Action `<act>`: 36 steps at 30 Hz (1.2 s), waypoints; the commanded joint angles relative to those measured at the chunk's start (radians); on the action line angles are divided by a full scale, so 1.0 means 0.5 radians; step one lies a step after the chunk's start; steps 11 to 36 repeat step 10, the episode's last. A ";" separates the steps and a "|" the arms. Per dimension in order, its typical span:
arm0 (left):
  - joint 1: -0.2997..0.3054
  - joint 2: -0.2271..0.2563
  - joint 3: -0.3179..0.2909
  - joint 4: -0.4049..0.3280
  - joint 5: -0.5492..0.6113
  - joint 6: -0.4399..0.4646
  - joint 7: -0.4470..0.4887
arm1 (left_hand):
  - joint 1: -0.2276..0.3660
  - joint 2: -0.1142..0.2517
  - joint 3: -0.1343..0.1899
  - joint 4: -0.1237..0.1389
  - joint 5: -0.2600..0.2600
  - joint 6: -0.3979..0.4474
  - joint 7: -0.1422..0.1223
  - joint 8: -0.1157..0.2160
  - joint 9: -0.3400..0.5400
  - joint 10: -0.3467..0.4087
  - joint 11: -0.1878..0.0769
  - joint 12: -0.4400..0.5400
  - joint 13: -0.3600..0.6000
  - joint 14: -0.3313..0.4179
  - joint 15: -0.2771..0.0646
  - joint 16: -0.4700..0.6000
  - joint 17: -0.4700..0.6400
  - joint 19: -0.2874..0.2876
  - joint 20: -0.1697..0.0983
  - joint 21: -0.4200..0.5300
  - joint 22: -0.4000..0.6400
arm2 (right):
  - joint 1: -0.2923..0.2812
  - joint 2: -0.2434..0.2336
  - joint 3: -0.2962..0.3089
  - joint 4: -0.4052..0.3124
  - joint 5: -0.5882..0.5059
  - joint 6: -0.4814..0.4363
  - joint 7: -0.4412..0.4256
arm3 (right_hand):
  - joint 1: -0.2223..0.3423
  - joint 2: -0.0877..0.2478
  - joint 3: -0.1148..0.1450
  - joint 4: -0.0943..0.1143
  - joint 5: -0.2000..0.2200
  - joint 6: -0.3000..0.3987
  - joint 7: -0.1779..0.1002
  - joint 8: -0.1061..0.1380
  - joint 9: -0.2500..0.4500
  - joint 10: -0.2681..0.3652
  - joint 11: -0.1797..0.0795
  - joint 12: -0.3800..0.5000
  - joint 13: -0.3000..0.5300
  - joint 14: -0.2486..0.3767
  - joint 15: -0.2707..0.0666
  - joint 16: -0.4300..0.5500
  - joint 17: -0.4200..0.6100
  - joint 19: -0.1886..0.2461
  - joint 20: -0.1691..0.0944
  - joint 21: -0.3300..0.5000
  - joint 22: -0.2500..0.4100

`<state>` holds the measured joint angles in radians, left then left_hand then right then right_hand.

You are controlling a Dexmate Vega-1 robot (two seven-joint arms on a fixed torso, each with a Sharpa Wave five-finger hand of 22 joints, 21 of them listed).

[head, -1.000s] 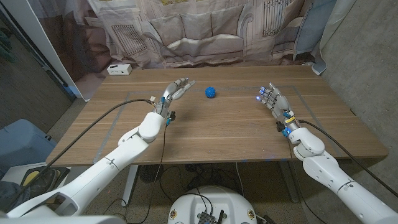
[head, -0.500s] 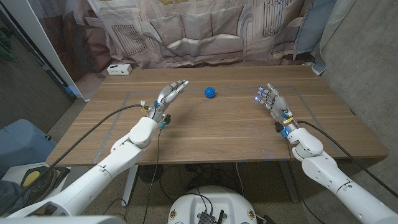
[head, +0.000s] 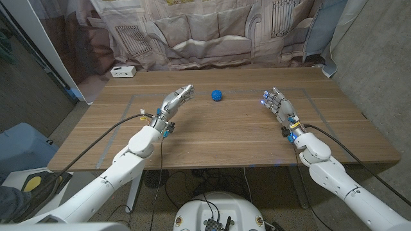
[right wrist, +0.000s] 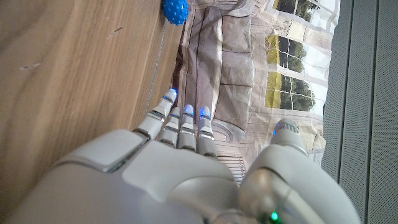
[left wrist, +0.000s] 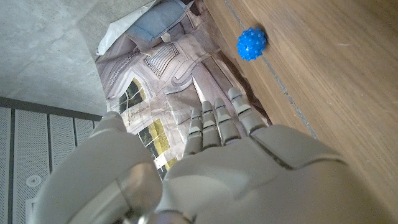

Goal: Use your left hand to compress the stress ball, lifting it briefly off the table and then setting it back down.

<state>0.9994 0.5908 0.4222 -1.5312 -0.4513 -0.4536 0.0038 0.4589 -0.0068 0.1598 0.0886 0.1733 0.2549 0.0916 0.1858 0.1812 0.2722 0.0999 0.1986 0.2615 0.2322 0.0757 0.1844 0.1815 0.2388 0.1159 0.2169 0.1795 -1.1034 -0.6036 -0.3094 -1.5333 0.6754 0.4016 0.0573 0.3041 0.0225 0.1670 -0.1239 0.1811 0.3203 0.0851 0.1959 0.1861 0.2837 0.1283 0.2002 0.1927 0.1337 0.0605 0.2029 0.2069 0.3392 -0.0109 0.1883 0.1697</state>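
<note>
Left hand point(head: 174, 101) retreated, spiky blue ball point(head: 217, 95)

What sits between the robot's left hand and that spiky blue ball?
Nothing: in the head view only bare wooden table separates the left hand from the spiky blue ball.

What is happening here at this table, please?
A two-armed robot is at a wooden table. A blue spiky stress ball lies alone on the table's far side, untouched. The left hand is open, fingers pointing toward the ball but apart from it. The right hand is open too, holding nothing, off to the ball's other side.
</note>
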 commanded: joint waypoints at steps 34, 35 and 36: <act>-0.058 -0.156 -0.003 0.314 -0.295 -0.169 -0.305 | -0.075 -0.013 -0.039 0.013 0.020 -0.077 0.000 -0.017 0.003 -0.098 -0.005 -0.021 -0.028 -0.099 -0.008 -0.016 0.006 -0.080 0.003 -0.037 0.003 | 0.035 -0.024 -0.035 -0.060 -0.027 -0.122 -0.064 | -0.020 0.002 -0.010 -0.001 0.011 0.008 0.023 0.000 0.006 -0.004 -0.001 -0.007 0.005 -0.007 0.002 -0.003 0.010 -0.013 0.009 -0.004 0.003; -0.058 -0.156 -0.003 0.314 -0.295 -0.169 -0.305 | -0.075 -0.013 -0.039 0.013 0.020 -0.077 0.000 -0.017 0.003 -0.098 -0.005 -0.021 -0.028 -0.099 -0.008 -0.016 0.006 -0.080 0.003 -0.037 0.003 | 0.035 -0.024 -0.035 -0.060 -0.027 -0.122 -0.064 | -0.020 0.002 -0.010 -0.001 0.011 0.008 0.023 0.000 0.006 -0.004 -0.001 -0.007 0.005 -0.007 0.002 -0.003 0.010 -0.013 0.009 -0.004 0.003; -0.058 -0.156 -0.003 0.314 -0.295 -0.169 -0.305 | -0.075 -0.013 -0.039 0.013 0.020 -0.077 0.000 -0.017 0.003 -0.098 -0.005 -0.021 -0.028 -0.099 -0.008 -0.016 0.006 -0.080 0.003 -0.037 0.003 | 0.035 -0.024 -0.035 -0.060 -0.027 -0.122 -0.064 | -0.020 0.002 -0.010 -0.001 0.011 0.008 0.023 0.000 0.006 -0.004 -0.001 -0.007 0.005 -0.007 0.002 -0.003 0.010 -0.013 0.009 -0.004 0.003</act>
